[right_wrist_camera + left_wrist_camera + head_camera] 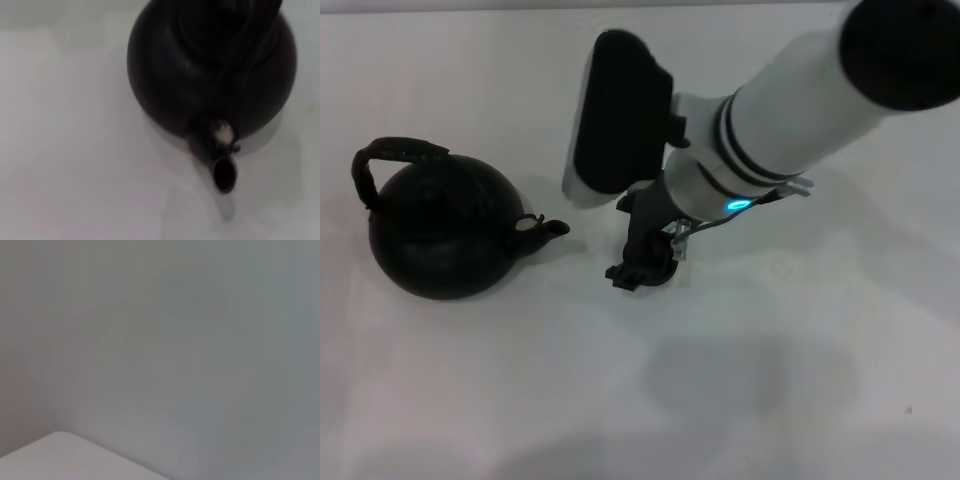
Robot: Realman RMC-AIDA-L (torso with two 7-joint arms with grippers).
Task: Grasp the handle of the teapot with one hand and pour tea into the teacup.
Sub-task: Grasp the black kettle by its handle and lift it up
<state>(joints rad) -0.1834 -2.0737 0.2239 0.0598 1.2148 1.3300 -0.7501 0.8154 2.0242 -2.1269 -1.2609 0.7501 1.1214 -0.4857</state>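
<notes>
Nothing of the task looks done yet. The teapot sits untouched on the white table, at the left middle of the head frame, upright, spout pointing toward frame center. No grasp on the handle, no tilt, no pour visible. Left to do, as I judge it: reach the handle, close on it, lift, tip over the cup.

No teacup can be made out in any view. It may be hidden under the right arm or out of frame; can't say.

The right gripper hangs at center frame, just right of the spout tip, apart from the pot, holding nothing. Can't tell if its fingers are spread or closed: the arm body covers most of it from above, and its own wrist view shows no fingers. That wrist view looks straight at the pot, filling the upper right, with the spout coming toward the camera in the lower center.

The left gripper is not seen; its wrist view shows only a blank wall and a pale corner of surface at lower left.

Teapot look: squat, round, matte black, short stubby spout with a pale spot at its base. The handle is a thin, rough, dark arch, leaning toward the upper left of the pot in the head frame.
</notes>
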